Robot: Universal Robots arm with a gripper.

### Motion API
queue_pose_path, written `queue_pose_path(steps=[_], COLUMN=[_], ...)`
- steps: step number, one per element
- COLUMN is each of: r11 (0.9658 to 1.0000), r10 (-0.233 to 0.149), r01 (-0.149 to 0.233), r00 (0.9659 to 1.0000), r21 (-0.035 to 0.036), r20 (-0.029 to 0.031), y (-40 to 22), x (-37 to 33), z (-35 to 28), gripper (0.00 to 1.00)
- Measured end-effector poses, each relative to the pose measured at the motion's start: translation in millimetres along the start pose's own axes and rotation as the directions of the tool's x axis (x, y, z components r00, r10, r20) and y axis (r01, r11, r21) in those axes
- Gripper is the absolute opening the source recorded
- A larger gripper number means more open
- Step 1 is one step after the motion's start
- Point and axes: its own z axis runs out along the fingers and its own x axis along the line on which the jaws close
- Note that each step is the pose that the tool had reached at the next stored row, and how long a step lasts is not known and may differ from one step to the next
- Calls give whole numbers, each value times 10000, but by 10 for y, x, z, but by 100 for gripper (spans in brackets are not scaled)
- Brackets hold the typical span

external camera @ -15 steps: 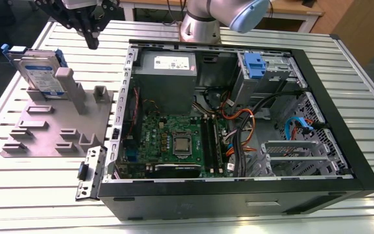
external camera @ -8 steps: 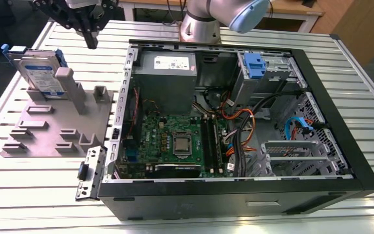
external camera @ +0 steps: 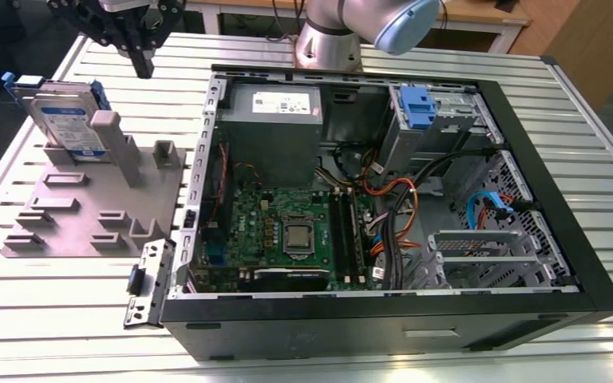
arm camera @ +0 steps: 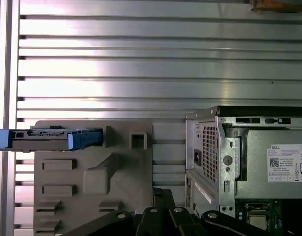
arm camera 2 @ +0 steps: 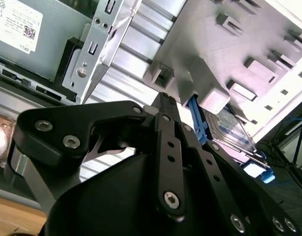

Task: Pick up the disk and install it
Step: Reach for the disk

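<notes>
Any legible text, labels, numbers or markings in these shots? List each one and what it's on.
Nothing here can be quoted; every bit of print is too small to read.
White label on the power supply, seen in both wrist views too: too small to read.
White-and-blue label on the disk: too small to read.
Markings on the motherboard: too small to read.
</notes>
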Motion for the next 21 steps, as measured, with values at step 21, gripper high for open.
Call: queue_pose_path(steps=[21], r11=[10000], r10=[0], r01=[0], r00=[10000], r21=[0], r20=[0], y=[0], x=[12], z=[0], gripper=[11])
